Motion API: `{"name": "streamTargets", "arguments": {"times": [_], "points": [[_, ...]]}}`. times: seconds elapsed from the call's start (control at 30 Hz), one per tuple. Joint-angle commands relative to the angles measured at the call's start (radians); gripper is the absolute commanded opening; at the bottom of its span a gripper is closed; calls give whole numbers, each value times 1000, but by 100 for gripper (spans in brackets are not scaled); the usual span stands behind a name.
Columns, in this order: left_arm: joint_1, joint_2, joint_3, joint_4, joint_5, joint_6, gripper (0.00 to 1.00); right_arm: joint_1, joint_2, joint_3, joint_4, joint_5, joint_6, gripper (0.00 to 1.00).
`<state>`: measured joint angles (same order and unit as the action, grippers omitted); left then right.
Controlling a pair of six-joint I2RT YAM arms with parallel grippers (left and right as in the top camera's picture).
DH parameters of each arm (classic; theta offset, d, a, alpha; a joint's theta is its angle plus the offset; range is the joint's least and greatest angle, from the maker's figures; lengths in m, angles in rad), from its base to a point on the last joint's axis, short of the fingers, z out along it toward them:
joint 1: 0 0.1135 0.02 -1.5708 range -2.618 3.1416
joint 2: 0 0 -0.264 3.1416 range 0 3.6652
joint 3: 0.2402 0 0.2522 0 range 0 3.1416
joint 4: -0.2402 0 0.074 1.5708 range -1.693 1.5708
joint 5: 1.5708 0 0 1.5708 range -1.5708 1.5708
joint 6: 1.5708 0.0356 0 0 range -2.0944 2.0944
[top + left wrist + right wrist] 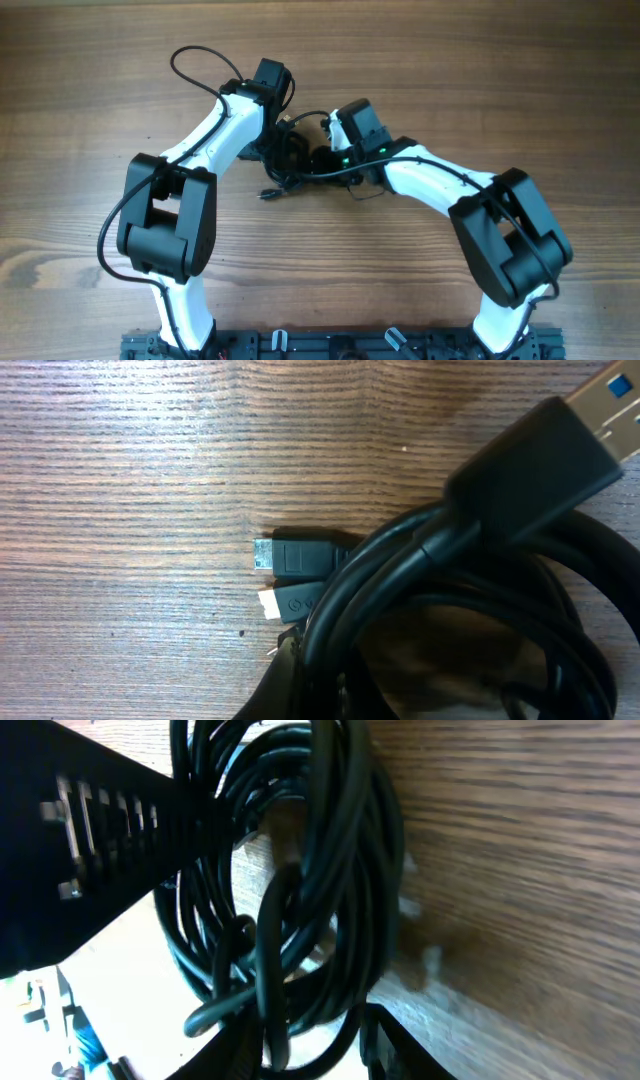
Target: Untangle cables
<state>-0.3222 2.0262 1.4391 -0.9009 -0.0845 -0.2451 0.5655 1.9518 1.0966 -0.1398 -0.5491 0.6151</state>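
Note:
The cables (292, 162) form a black knotted bundle at the middle of the table, between both wrists. A loose plug end (268, 193) trails towards the front. My left gripper (283, 143) comes in from the left and is shut on the cables. In the left wrist view, strands (470, 590) press against its dark finger (290, 680), with two small plugs (295, 555) and a larger plug (540, 460) beyond. My right gripper (322, 158) comes in from the right. Its fingers (400, 1045) close on several strands of the coil (300, 870).
The wooden table (450, 80) carries only the bundle. The left arm's own thick wire (195, 60) loops at the back left. The left gripper's black body (100, 830) sits close beside the coil in the right wrist view. The arms' base rail (330, 345) runs along the front edge.

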Motion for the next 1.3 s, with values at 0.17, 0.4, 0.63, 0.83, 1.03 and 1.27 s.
{"name": "streamTargets", "arguments": {"times": [0.17,0.4,0.63,0.83,1.03,1.27], "points": [[5,20,-15,3,9,5,4,-3,33,6,98,-59,-10,4],[5,20,-15,3,8,5,4,-127,4,6,190,-417,-5,4],[5,20,-15,3,0,6,4,-236,4,6,300,-585,68,4],[6,20,-15,-5,-47,5,4,-314,3,6,311,-589,74,4],[13,20,-15,-10,-102,2,4,-349,3,6,311,-571,64,4],[56,20,-15,-21,-110,2,4,-377,3,6,312,-437,73,4]]}}
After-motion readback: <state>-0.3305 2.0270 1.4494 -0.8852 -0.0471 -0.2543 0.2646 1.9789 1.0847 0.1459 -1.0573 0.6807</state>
